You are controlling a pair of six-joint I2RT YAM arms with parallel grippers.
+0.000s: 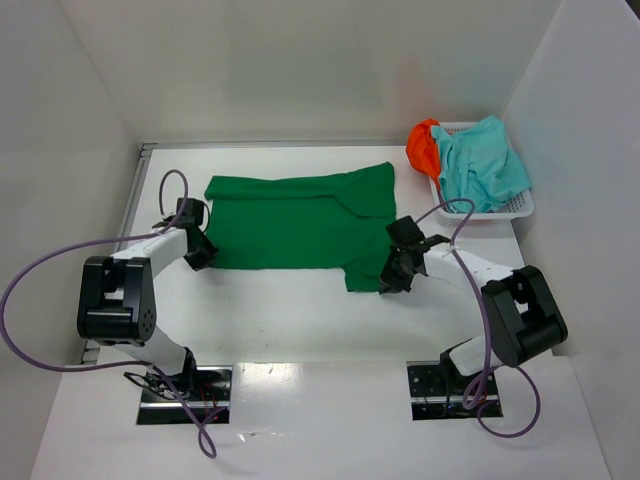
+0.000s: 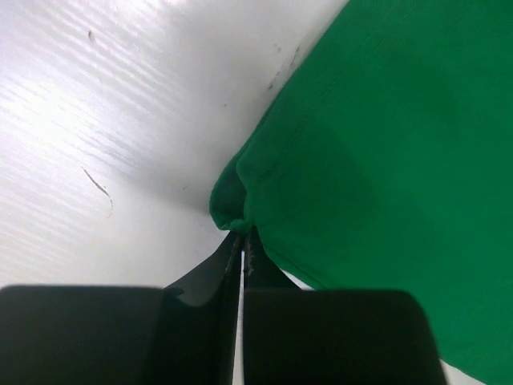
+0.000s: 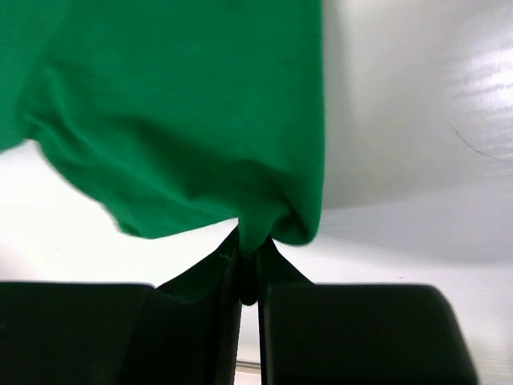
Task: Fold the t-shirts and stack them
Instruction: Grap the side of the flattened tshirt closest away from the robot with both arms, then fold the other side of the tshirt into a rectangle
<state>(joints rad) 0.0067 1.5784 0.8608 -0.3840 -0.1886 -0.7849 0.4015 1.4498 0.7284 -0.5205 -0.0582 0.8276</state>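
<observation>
1. Left arm: the left gripper (image 1: 199, 251) sits low on the white table (image 1: 300, 330), at the near left corner of the dark green short-sleeved cloth t-shirt (image 1: 290, 225). A purple cable (image 1: 30, 275) loops out from this arm to the left.
2. Left wrist view: the left gripper (image 2: 240, 241) has its black fingers pressed together, with a small bunched fold of the green shirt's (image 2: 385, 160) hem pinched at the tips. The rest of that edge lies on the table surface.
3. Centre: the green shirt is spread out on the middle of the table, its long side running left to right. One sleeve points toward the far right. The cloth is mostly flat, with light creasing near that sleeve.
4. Right arm: the right gripper (image 1: 396, 274) is at the shirt's near right corner, touching it.
5. Right wrist view: the right gripper (image 3: 250, 250) has its fingers closed on a gathered fold of the green cloth (image 3: 176, 112), which puckers at the tips and casts a shadow on the table beneath.
6. Far right corner: a white plastic mesh basket (image 1: 518, 209) stands close beside the green shirt. A bright orange cloth t-shirt (image 1: 422, 148) hangs over its left rim, and a light teal cloth t-shirt (image 1: 482, 165) is heaped beside it, filling most of the basket. Both are crumpled and unfolded.
</observation>
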